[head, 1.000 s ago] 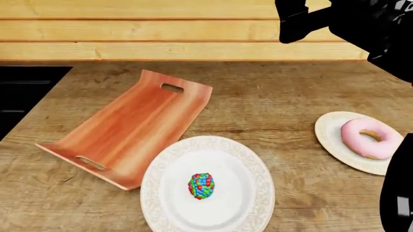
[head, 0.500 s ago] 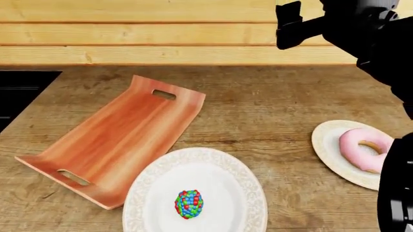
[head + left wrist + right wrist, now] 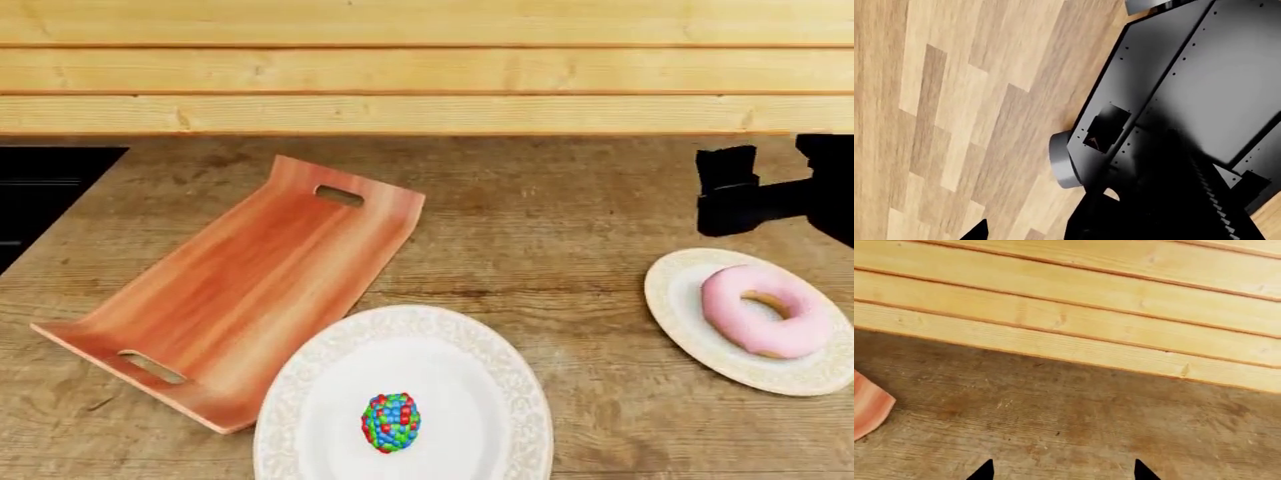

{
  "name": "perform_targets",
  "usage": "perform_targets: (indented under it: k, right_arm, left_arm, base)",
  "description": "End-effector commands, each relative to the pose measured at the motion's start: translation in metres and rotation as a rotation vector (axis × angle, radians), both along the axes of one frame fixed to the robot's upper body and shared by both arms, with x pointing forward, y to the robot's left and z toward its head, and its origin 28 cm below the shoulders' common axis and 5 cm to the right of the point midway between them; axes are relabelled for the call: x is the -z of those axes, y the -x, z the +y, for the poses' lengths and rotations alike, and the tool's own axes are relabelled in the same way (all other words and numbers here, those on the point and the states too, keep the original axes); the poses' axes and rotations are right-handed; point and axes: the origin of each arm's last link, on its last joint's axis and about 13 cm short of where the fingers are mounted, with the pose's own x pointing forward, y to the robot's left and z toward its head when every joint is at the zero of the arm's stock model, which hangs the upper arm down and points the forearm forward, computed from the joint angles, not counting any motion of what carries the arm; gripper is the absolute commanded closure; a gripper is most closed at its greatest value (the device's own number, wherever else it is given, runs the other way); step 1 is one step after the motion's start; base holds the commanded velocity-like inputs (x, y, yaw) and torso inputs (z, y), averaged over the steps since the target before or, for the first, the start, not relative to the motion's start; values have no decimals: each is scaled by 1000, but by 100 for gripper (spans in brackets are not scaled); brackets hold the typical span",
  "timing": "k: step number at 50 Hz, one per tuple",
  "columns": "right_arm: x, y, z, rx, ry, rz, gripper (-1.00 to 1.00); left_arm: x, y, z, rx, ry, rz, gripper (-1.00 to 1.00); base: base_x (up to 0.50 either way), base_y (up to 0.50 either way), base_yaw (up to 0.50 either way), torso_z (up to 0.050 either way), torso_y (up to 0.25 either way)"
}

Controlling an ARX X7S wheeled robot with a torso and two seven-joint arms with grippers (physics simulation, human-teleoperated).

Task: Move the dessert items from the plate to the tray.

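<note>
Two plates apart; donut [image 3: 761, 309] near right table edge; right pincer [image 3: 1062, 471] spread wide, empty; left pincer state unclear.

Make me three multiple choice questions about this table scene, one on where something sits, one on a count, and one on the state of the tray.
1. Where is the pink donut?
A. on the tray
B. on the small plate at the right
C. on the bare table

2. How many round white plates are on the table?
A. one
B. two
C. three

3. What is the state of the wooden tray?
A. empty
B. holding the candy ball
C. flipped over

Answers:
1 B, the donut rests on the right-hand plate.
2 B, the small plate plus the large plate under the candy ball.
3 A, nothing lies on its upward-facing surface.
</note>
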Motion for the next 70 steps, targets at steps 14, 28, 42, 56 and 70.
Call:
perform_targets:
  k: [14, 28, 42, 56, 70]
  right_arm:
    - [-24, 70, -18, 71, -25, 181, -100]
    - [-7, 37, -25, 50, -73, 318, -100]
    - [2, 30, -26, 5, -103, 376, -100]
    - [10, 25, -44, -66, -178, 423, -100]
    - [13, 10, -61, -7, -143, 394, -100]
  left_arm:
    - [5, -23, -6, 70, 35, 36, -100]
    - [6, -26, -8, 89, 50, 16, -100]
    - [6, -24, -8, 82, 50, 9, -100]
    - [5, -21, -7, 93, 44, 11, -100]
    - [5, -20, -8, 100, 49, -4, -100]
  base:
    - [0, 0, 0, 0, 0]
    - [0, 0, 0, 0, 0]
    - [0, 0, 0, 0, 0]
    - [0, 0, 0, 0, 0]
    - [0, 0, 0, 0, 0]
